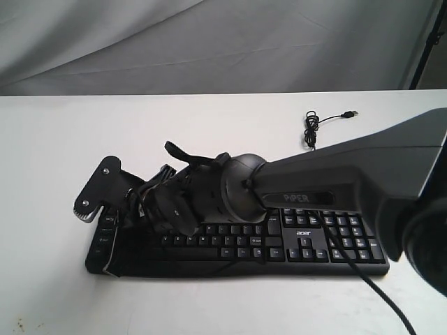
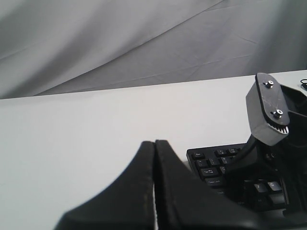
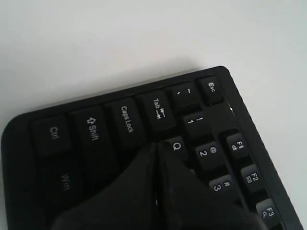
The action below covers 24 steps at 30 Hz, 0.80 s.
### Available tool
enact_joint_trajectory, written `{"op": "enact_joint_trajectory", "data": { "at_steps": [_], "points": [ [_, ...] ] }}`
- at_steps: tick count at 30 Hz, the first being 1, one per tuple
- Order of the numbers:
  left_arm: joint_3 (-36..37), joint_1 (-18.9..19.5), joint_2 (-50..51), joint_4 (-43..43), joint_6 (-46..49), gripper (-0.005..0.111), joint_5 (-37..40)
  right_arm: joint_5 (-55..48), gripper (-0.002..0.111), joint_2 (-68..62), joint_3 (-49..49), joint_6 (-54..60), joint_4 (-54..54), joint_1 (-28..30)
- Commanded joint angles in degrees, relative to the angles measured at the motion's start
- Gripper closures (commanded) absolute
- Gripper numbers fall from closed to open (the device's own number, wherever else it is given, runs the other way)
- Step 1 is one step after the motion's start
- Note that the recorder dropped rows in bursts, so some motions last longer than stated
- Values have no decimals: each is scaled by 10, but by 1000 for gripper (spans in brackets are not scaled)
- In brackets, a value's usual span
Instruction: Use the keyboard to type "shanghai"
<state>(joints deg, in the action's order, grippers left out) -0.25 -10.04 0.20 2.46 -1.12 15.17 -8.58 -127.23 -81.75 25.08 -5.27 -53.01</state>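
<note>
The black keyboard [image 1: 307, 241] lies along the near side of the white table [image 1: 56, 139]; its thin USB cable [image 1: 311, 129] is coiled behind it. My right arm [image 1: 314, 174] reaches across from the right and hangs over the keyboard's left half. In the right wrist view the right gripper [image 3: 158, 143] is shut with nothing in it. Its tips sit low over the key beside Caps Lock [image 3: 125, 120], just under Q [image 3: 176, 145]; that key's legend is hidden. My left gripper [image 2: 154, 142] is shut and empty above bare table, off the keyboard's Esc end [image 2: 211, 165].
A grey cloth backdrop [image 1: 209, 42] hangs behind the table. A black plate with two screws [image 1: 98, 188] sticks out from the right wrist over the keyboard's left end. The arm's black cable [image 1: 370, 286] crosses the numeric pad toward the front edge.
</note>
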Motion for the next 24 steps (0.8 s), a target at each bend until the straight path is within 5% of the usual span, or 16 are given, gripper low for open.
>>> {"op": "enact_joint_trajectory", "data": {
  "at_steps": [1,12,24],
  "points": [
    [2,-2,-2,3,-2,107,-3,-11,108,-1,-4,5,11,2],
    [2,-2,-2,3,-2,107,-3,-29,108,53,3,4,23,23],
    [2,-2,-2,3,-2,107,-3,53,108,177,211,0,0,95]
  ]
}}
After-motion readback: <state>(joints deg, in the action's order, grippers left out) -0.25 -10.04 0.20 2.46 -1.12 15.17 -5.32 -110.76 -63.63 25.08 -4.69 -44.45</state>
